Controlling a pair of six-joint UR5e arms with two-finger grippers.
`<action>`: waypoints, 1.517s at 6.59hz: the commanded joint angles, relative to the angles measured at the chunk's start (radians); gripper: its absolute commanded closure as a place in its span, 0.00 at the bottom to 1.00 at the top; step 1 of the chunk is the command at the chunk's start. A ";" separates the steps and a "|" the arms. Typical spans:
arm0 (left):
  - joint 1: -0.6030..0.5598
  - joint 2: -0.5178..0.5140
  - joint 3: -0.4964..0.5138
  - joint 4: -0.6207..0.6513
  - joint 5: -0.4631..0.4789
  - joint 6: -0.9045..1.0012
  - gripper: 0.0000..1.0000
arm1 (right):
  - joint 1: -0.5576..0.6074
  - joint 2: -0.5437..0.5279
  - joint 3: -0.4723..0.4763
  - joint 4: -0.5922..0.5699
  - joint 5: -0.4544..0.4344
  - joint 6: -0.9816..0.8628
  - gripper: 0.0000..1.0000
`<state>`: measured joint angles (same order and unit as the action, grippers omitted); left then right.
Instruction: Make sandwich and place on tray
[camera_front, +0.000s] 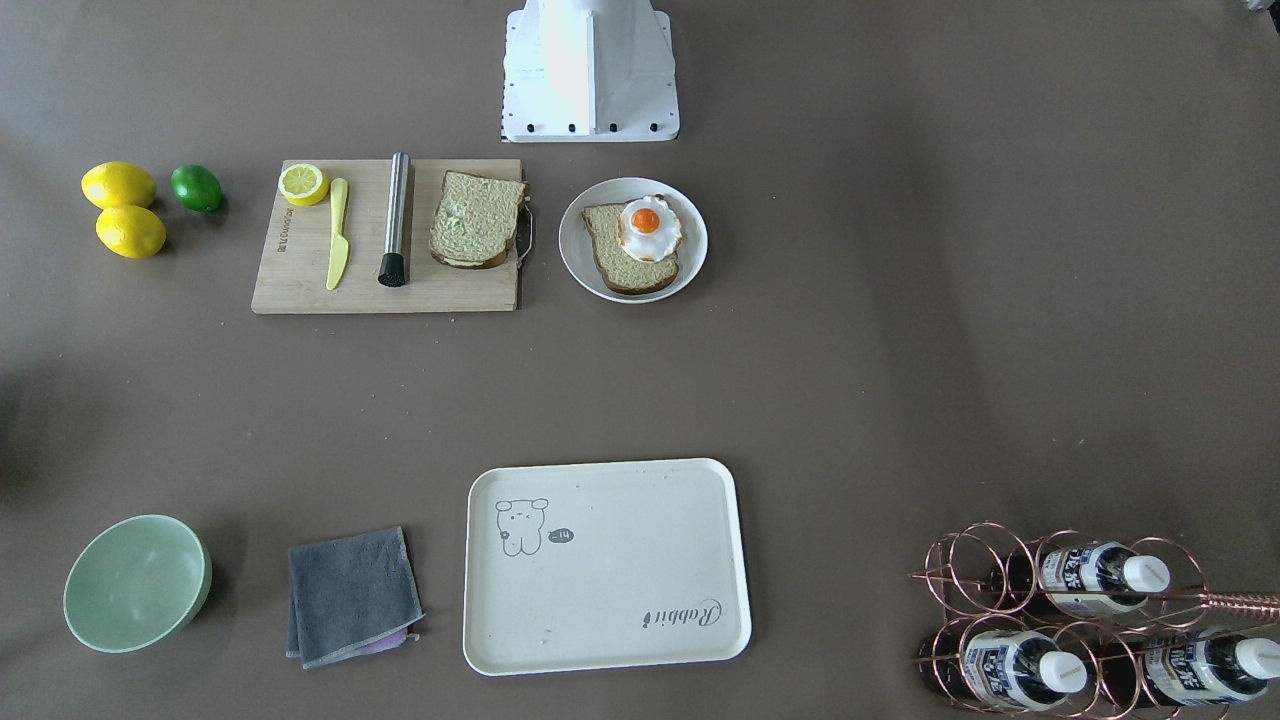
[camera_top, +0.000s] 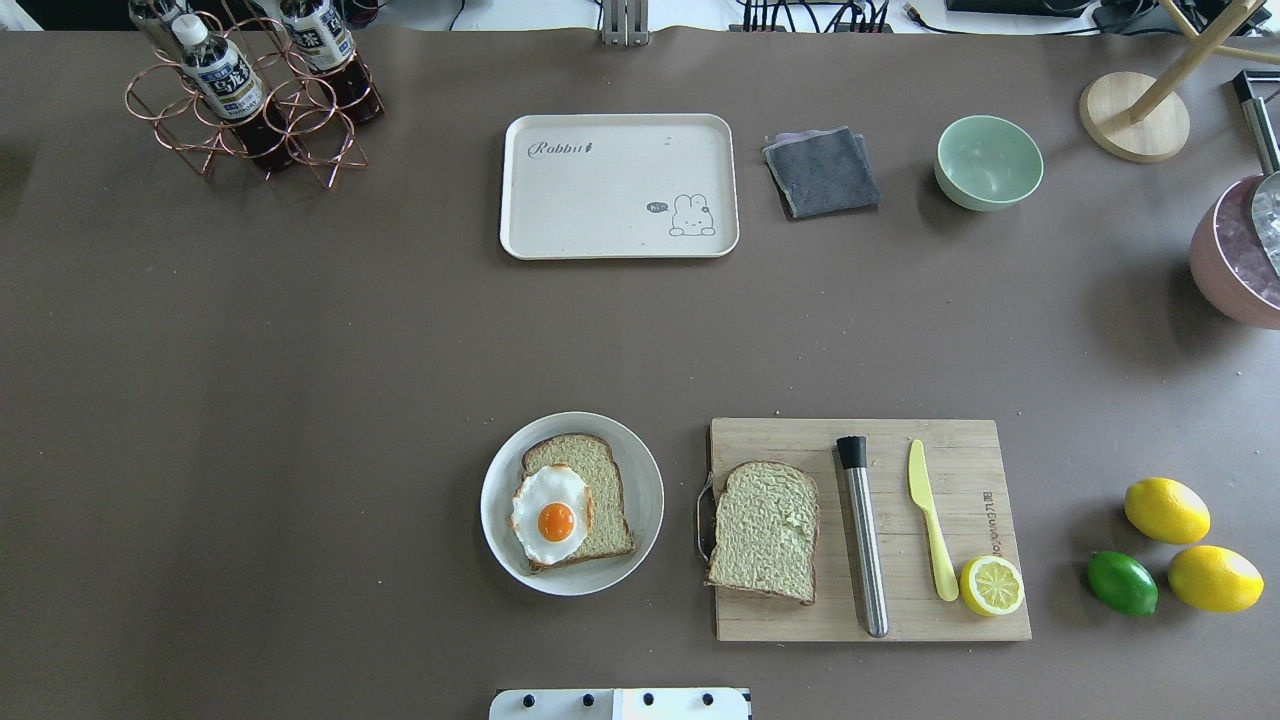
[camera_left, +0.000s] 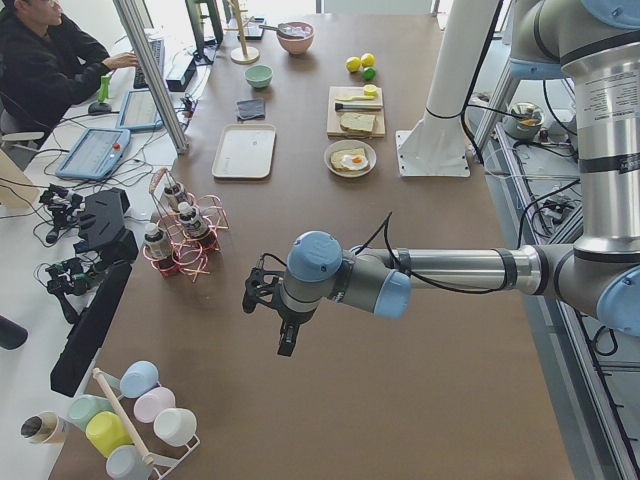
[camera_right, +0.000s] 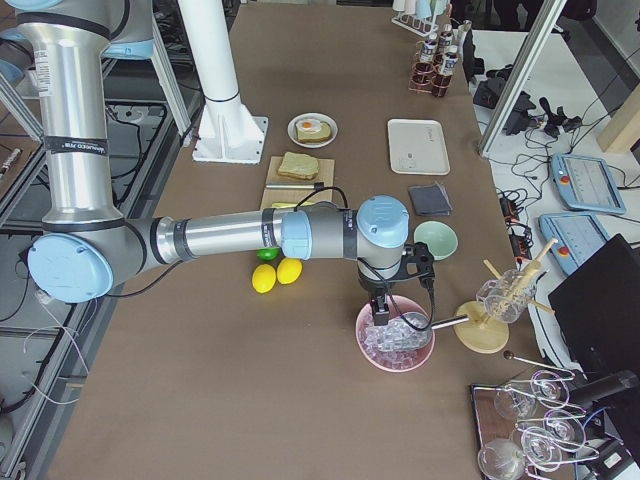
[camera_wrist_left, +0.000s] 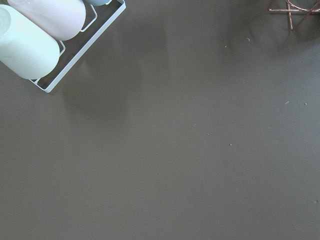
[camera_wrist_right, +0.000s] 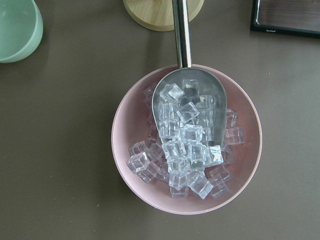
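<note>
One bread slice (camera_top: 603, 480) with a fried egg (camera_top: 550, 512) on it lies on a round grey plate (camera_top: 645, 470). A second slice (camera_top: 765, 530) lies on the wooden cutting board (camera_top: 960, 620). The cream tray (camera_top: 600, 190) sits bare at the table's far side. My left gripper (camera_left: 284, 340) hangs over bare table near the bottle rack, far from the food. My right gripper (camera_right: 381, 318) hangs over a pink bowl of ice (camera_wrist_right: 185, 145). Both grippers show only in the side views, so I cannot tell whether they are open or shut.
The board also holds a steel muddler (camera_top: 863, 540), a yellow knife (camera_top: 930, 520) and a lemon half (camera_top: 992, 585). Two lemons (camera_top: 1190, 545) and a lime (camera_top: 1122, 583) lie beside it. A grey cloth (camera_top: 822, 170), green bowl (camera_top: 988, 160) and copper bottle rack (camera_top: 250, 95) flank the tray.
</note>
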<state>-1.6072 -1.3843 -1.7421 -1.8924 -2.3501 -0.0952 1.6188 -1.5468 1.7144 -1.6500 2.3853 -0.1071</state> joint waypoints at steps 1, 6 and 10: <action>-0.002 -0.001 -0.002 -0.002 0.000 0.003 0.02 | 0.000 -0.027 -0.010 0.053 0.000 -0.005 0.00; -0.002 -0.001 -0.007 -0.007 -0.003 0.003 0.02 | 0.000 -0.044 -0.010 0.052 0.009 0.010 0.00; -0.002 -0.002 -0.008 -0.007 -0.002 0.000 0.02 | -0.004 -0.041 -0.010 0.053 0.011 0.010 0.00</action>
<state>-1.6091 -1.3856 -1.7490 -1.8991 -2.3516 -0.0938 1.6160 -1.5874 1.7047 -1.5969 2.3959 -0.0968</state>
